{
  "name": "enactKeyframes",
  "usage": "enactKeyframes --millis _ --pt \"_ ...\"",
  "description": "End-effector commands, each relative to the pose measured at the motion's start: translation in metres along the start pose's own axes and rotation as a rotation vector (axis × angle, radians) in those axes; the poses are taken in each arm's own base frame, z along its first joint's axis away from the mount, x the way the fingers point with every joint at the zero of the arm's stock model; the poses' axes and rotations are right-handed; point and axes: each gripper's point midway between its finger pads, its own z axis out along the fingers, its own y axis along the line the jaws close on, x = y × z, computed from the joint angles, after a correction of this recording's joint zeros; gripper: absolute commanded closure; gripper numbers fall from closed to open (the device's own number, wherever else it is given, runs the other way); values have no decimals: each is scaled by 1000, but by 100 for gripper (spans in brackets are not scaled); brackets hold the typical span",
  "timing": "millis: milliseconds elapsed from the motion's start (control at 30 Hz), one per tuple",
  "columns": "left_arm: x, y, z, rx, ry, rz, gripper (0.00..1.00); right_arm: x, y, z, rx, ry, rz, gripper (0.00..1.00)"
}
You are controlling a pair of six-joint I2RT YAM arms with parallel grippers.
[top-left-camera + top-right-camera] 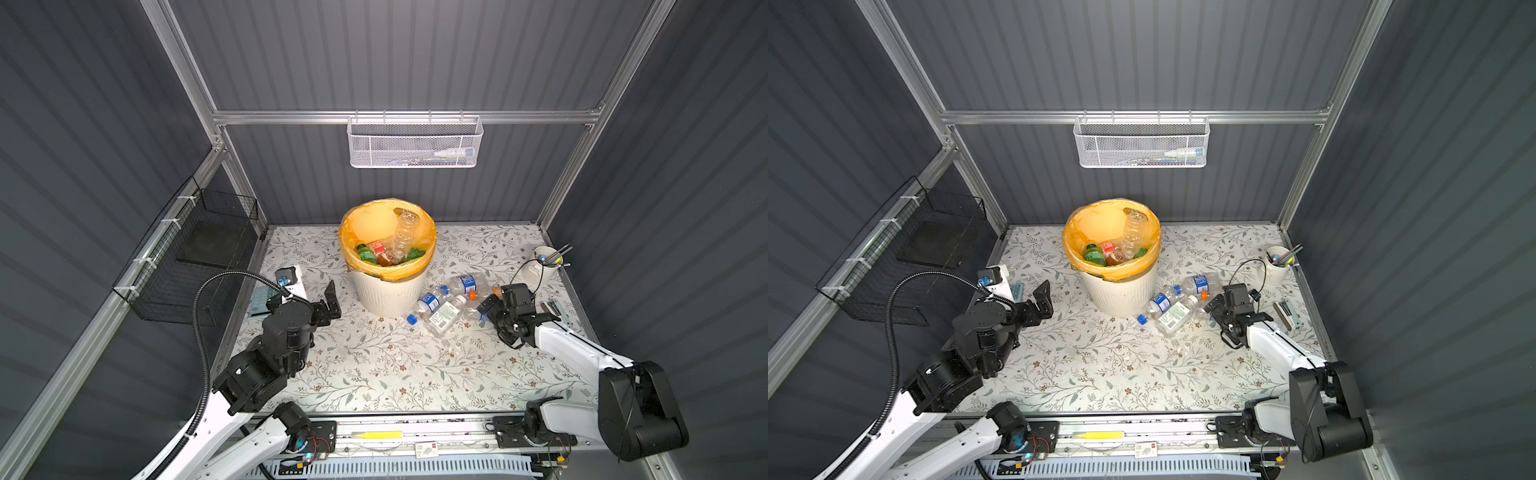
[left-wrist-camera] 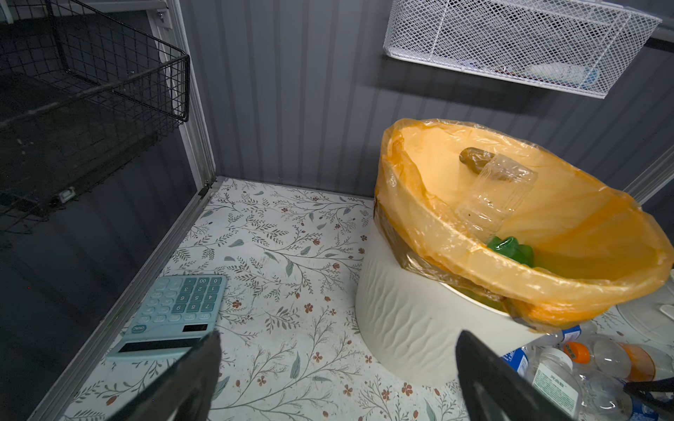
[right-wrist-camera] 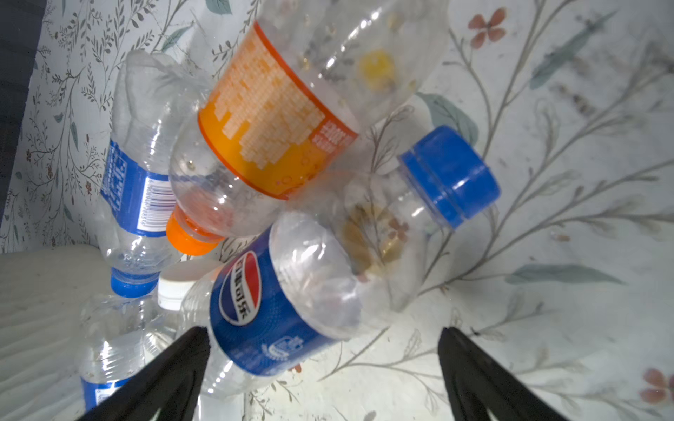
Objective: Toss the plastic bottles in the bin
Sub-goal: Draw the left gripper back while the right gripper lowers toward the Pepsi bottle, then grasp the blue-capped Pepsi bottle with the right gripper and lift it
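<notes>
Top views, progress: in both top views the bin (image 1: 386,293) (image 1: 1121,293) holds several bottles, and one clear bottle (image 1: 404,232) leans against the liner. The task is judged well advanced but unfinished.
Top views, outstanding: a cluster of plastic bottles (image 1: 446,313) lies on the table (image 1: 374,374), just beside the bin's base on the right arm's side.
Top views, tools: the left gripper (image 1: 332,308) is spread and empty near the bin. The right gripper (image 1: 486,308) is at the cluster's edge.
Left wrist view: jaws wide apart with nothing between them. The bin is close ahead and a calculator (image 2: 178,313) lies off to the side.
Right wrist view, tool: jaws wide, with the base of the blue-labelled bottle (image 3: 277,310) between them, ungripped. Contact cannot be told.
Right wrist view, axis: that bottle lies on its side, long axis running away from the gripper, blue cap (image 3: 450,176) farthest. The orange-labelled bottle (image 3: 270,109) lies alongside it, with its cap toward the bin.
</notes>
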Motion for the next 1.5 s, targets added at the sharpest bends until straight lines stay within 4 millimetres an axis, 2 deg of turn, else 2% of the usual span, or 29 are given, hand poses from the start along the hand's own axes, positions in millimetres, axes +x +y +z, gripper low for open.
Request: enactKeyframes --millis 0,200,267,433,567,667,800,933,1033,1067,1133,1200,1300,1400,1467 --pt "2 10 -4 -29 -12 -18 0 -2 -6 9 38 9 -27 1" --pt "3 14 -7 -33 -18 -22 0 13 -23 25 57 108 -50 10" --pt "4 14 -7 -35 -15 -19 0 16 -25 23 47 112 -59 14" --pt "7 13 -5 -33 -11 -29 0 18 -30 19 42 106 -75 15" --pt "7 9 -3 -23 -5 -33 0 22 -29 17 25 119 -79 29" --pt "7 9 -3 -23 -4 -36 0 21 -29 10 13 104 -81 37" --pt "10 10 -3 -27 -1 -46 0 15 -29 -4 7 63 -97 43" --pt "14 13 -1 -44 6 -60 0 3 -14 -26 -56 10 -129 47" --pt "24 15 3 -64 26 -64 0 -18 12 -64 -149 -80 -183 48" --pt "27 16 4 -76 37 -65 0 -30 26 -85 -196 -136 -204 48" --pt "34 17 7 -99 63 -64 0 -55 48 -133 -277 -268 -241 48" --pt "41 16 11 -111 92 -55 0 -86 70 -200 -374 -463 -254 47" --pt "51 14 16 -118 124 -38 0 -122 94 -296 -484 -699 -258 44" --pt "60 10 20 -110 147 -32 0 -141 124 -360 -596 -803 -264 42" --pt "64 8 22 -99 157 -41 0 -148 152 -384 -714 -809 -261 42"
